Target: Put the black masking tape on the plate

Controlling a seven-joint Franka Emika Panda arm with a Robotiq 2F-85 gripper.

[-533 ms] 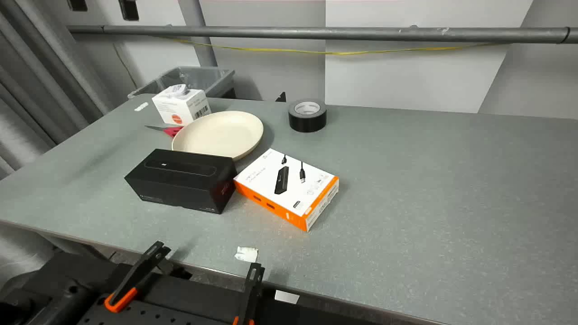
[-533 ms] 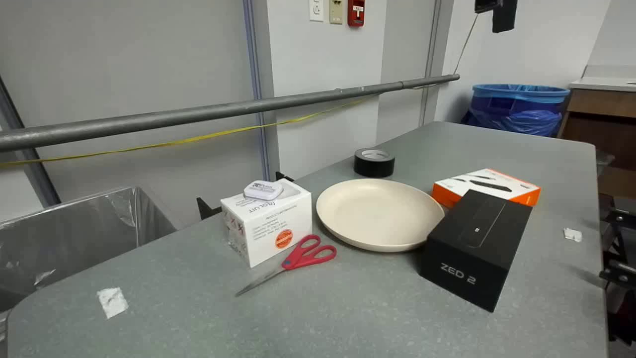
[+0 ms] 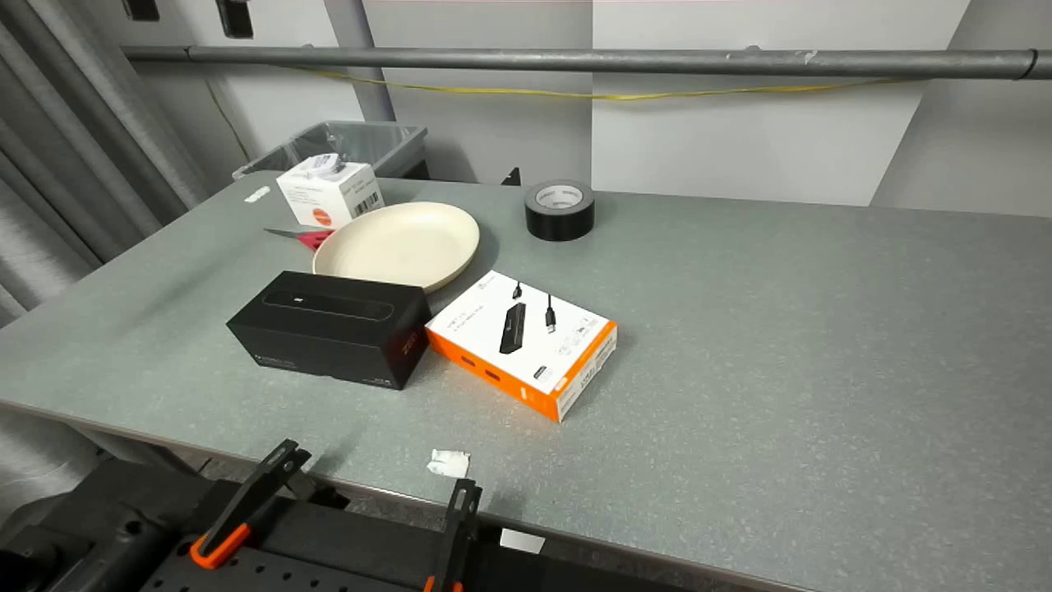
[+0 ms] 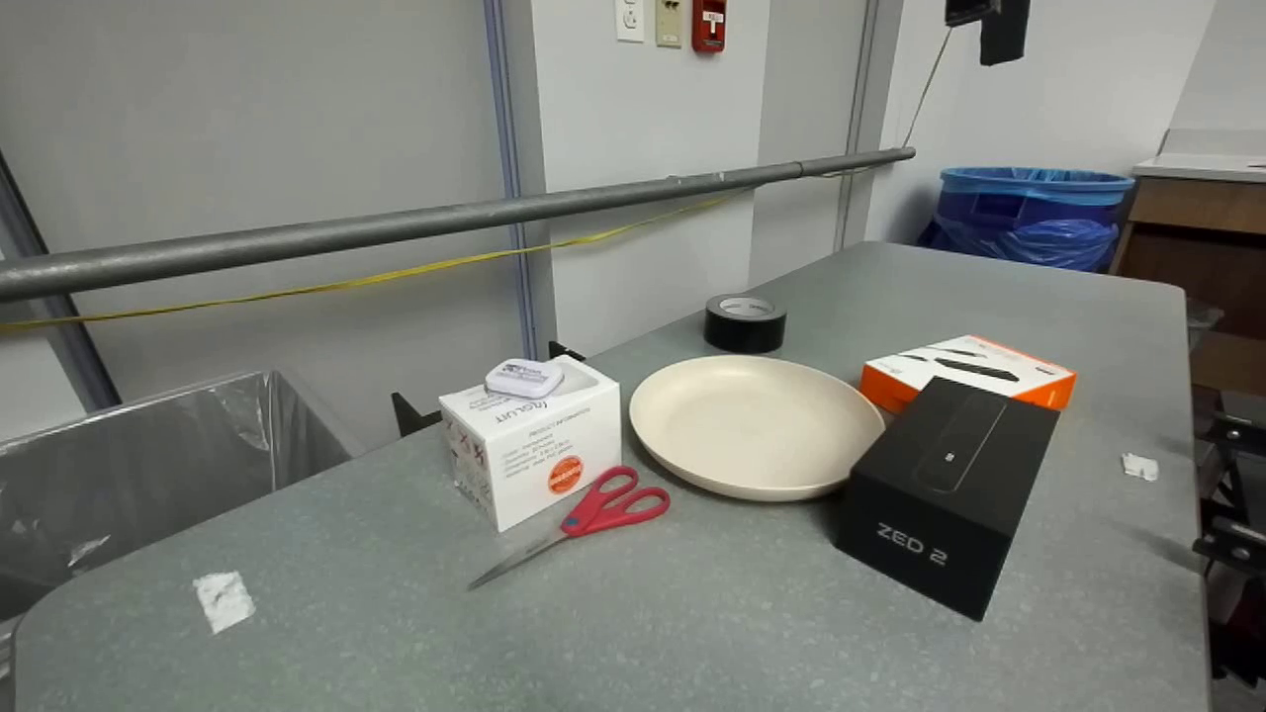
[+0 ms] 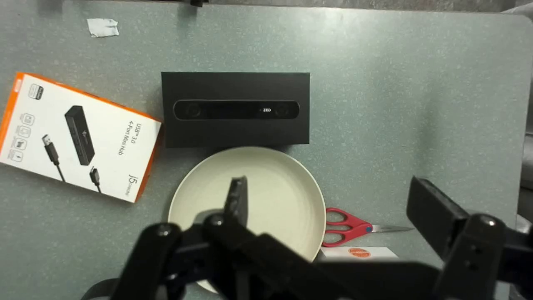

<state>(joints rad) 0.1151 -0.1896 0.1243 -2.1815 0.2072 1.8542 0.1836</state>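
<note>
The black masking tape (image 3: 559, 220) lies flat on the table behind the plate, apart from it; it also shows in the other exterior picture (image 4: 745, 326). In the wrist view only a black edge of the tape (image 5: 100, 286) shows at the bottom left. The cream-white plate (image 3: 399, 245) holds nothing in both exterior views (image 4: 757, 425). In the wrist view the plate (image 5: 277, 187) is partly covered by the left finger. My gripper (image 5: 328, 187) is open and empty, its fingers wide apart above the plate's side and the scissors. The gripper shows at the top edge of the second exterior view.
A black box (image 4: 949, 494) stands at the plate's edge, with a white and orange box (image 3: 522, 341) beside it. Red scissors (image 4: 603, 509) and a white box (image 4: 539, 445) lie by the plate. A grey bin (image 4: 178, 475) is past the table end. A pipe (image 3: 575, 60) runs along the wall.
</note>
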